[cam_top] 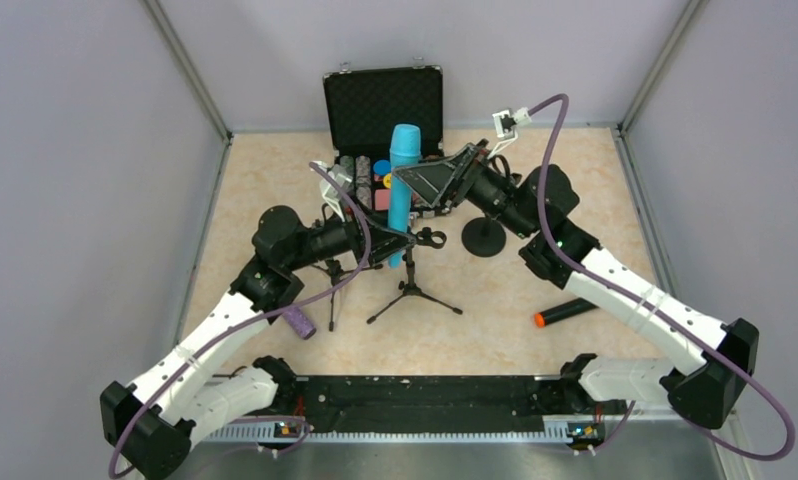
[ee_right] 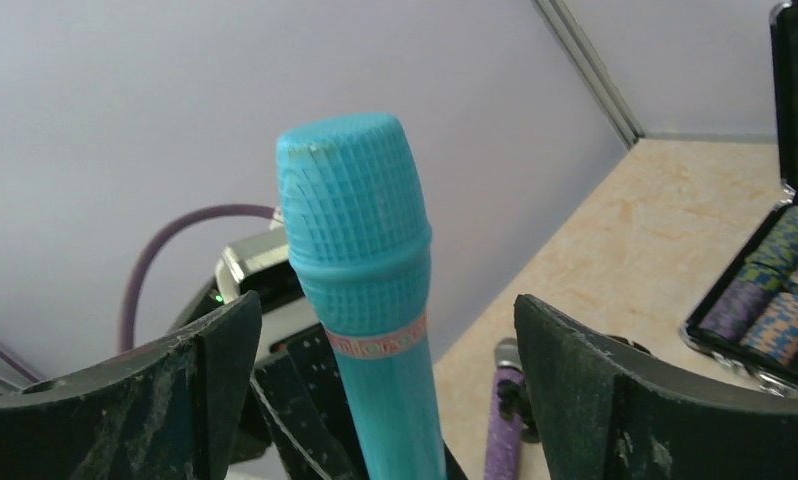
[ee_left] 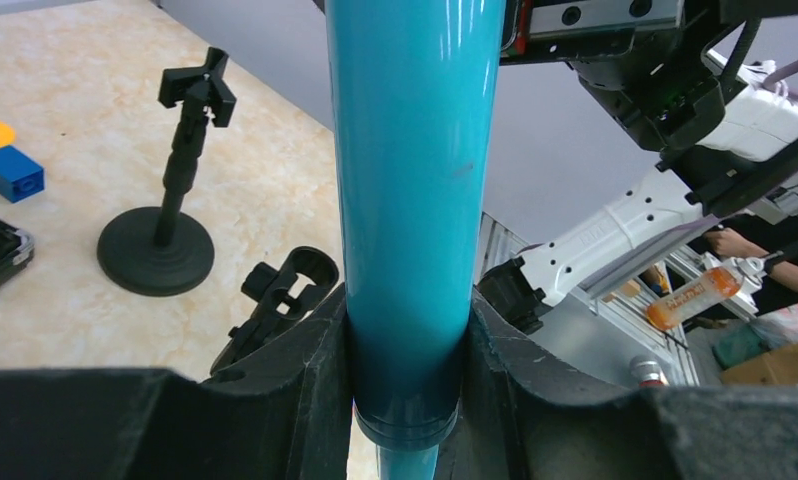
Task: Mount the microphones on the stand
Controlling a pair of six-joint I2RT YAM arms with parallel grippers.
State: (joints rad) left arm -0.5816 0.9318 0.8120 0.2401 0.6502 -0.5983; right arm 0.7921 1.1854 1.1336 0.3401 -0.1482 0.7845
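Note:
The all-cyan microphone [cam_top: 404,180] stands upright over the middle of the table. My left gripper [cam_top: 399,243] is shut on its lower end; in the left wrist view [ee_left: 405,335] the fingers press both sides of the cyan barrel [ee_left: 415,180]. The tripod stand [cam_top: 411,284] has its black clip [ee_left: 283,292] just beside the microphone's foot. My right gripper [cam_top: 417,181] is open, its fingers either side of the cyan shaft below the head [ee_right: 355,230] without touching. The purple microphone [cam_top: 297,322] and the black one with orange end [cam_top: 565,313] lie on the table.
A round-base stand [cam_top: 484,236] stands right of centre, also in the left wrist view [ee_left: 157,245]. A second tripod stand [cam_top: 332,280] is at the left. An open black case [cam_top: 383,100] with poker chips [ee_right: 775,290] sits at the back.

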